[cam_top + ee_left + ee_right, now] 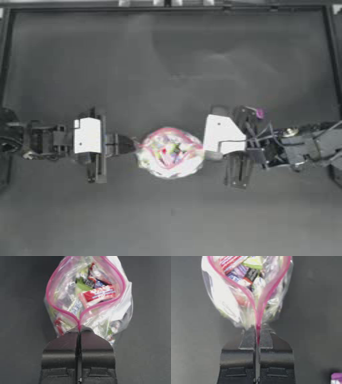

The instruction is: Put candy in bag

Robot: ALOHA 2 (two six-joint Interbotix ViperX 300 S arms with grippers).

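left pincer and right pincer both clamped.

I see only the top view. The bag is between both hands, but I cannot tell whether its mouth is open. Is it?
Observer: Yes. In the left wrist view the bag gapes wide, its pink zip strip spread apart and wrapped sweets inside.
Operator: Do both hands really grip it?
Observer: The left hand is shut on the strip at one end, the right hand on the other end.
Operator: And the loose candy?
Observer: The right wrist view shows the candy lying apart from the bag, near the right hand.
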